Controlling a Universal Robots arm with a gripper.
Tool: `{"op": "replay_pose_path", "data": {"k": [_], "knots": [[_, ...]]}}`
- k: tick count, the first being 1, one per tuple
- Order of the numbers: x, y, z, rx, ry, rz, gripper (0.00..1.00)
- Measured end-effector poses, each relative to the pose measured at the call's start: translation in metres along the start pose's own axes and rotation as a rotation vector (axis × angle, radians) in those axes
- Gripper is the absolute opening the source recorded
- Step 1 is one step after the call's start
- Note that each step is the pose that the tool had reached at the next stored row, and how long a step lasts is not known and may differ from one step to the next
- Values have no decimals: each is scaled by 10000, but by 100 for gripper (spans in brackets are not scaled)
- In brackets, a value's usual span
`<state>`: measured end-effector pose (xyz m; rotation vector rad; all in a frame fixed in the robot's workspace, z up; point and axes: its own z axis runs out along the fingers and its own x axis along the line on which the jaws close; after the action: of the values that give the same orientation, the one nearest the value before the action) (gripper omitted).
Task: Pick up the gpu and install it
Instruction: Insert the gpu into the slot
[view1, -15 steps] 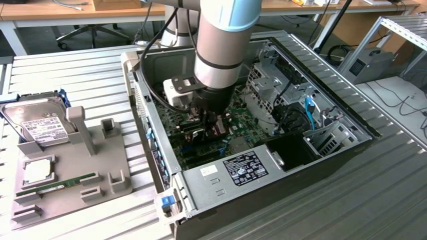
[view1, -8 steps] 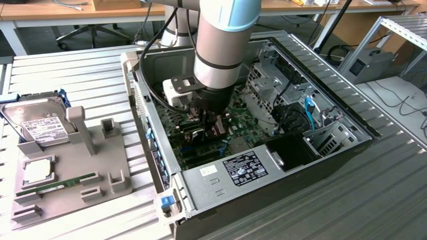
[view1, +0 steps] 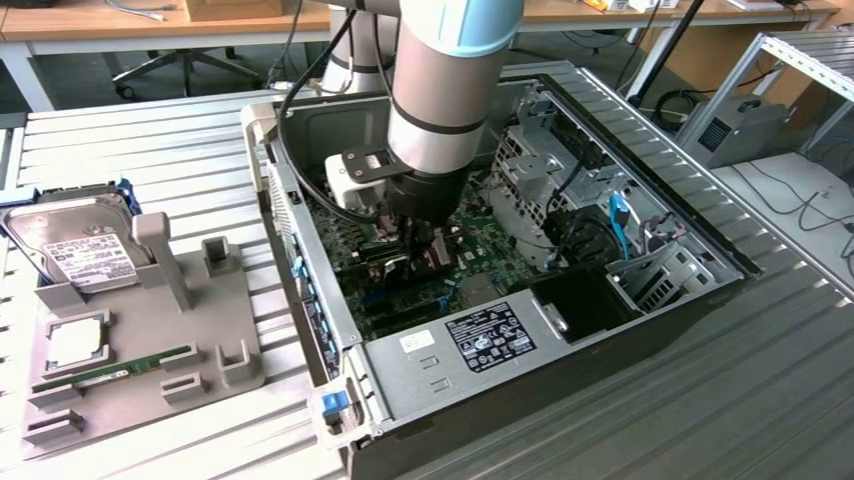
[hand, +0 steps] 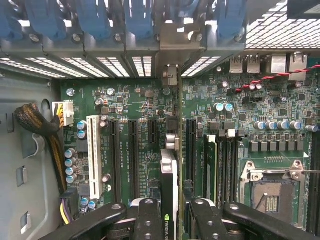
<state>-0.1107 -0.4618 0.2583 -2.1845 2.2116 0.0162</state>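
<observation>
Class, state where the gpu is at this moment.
In the wrist view the gpu stands on edge between the tool's opening fingers, over the black expansion slots of the motherboard, inside the computer case.

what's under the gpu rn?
The gpu, edge-on between the opening fingers of the gripper, sits over the motherboard; black slots show on either side. What lies directly beneath is covered by the card.

Small green logo (hand: 166, 218) on black edge of gpu (hand: 169, 180), no letters clear; white print on green board (hand: 135, 95) between long slots, too tiny to read; black label (view1: 490, 337) on grey metal cover (view1: 400, 375), white signs and print, not readable; white label (view1: 83, 262) on hard drive (view1: 60, 225), print too small; small white sticker (view1: 416, 341) beside black label, nothing readable.
</observation>
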Motion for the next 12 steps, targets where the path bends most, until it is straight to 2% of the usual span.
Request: {"op": "replay_pose_path", "data": {"k": [3,12], "knots": [[2,0,2,10,1,-1,27],[6,14,26,144,1,-11,27]]}}
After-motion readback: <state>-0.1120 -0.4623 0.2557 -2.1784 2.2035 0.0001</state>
